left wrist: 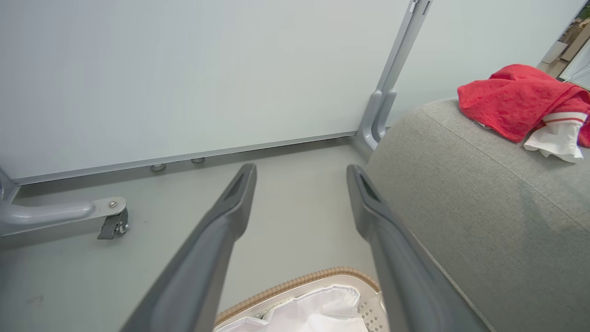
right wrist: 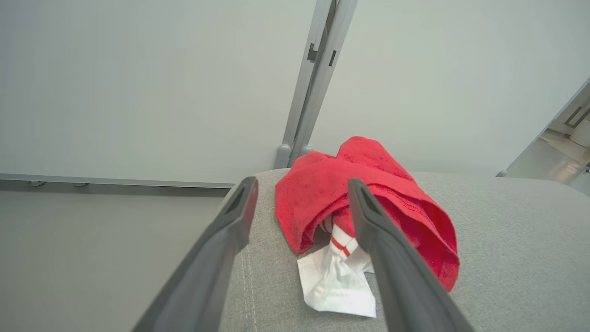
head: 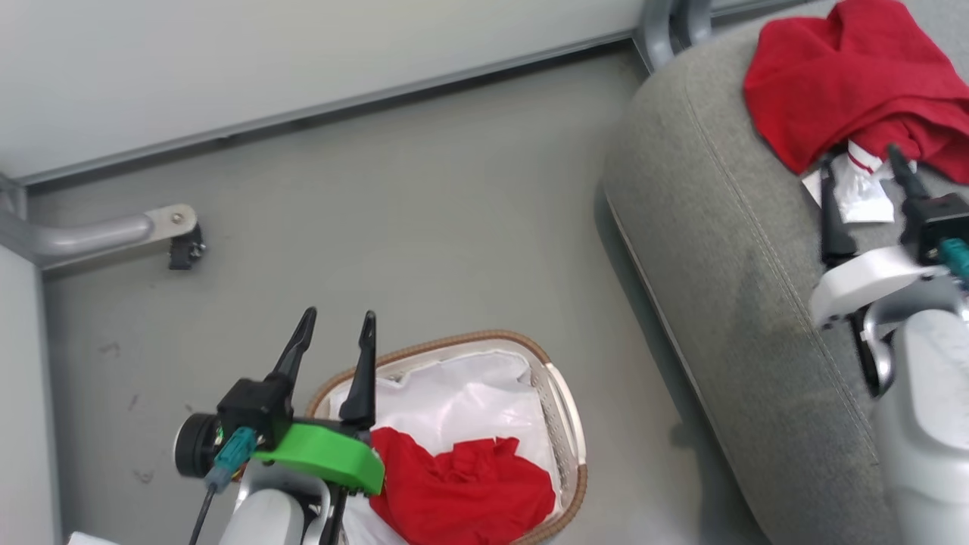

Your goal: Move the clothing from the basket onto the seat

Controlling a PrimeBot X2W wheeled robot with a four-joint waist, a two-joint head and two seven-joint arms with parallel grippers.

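My left fingers (head: pixel 362 371) and right fingers (head: pixel 833 219) are wide open and empty; 1 soft red garment (head: pixel 848 83) lies on the grey fabric sofa (head: pixel 727 250), 1 more red garment (head: pixel 462 492) in the oval off-white plastic basket (head: pixel 566 409), where I might grab the white cloth liner (head: pixel 469 401) too.

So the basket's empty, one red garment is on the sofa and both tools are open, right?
Not empty: the head view shows a red garment in the basket. The other garment is on the sofa, and the left tool and right tool are open.
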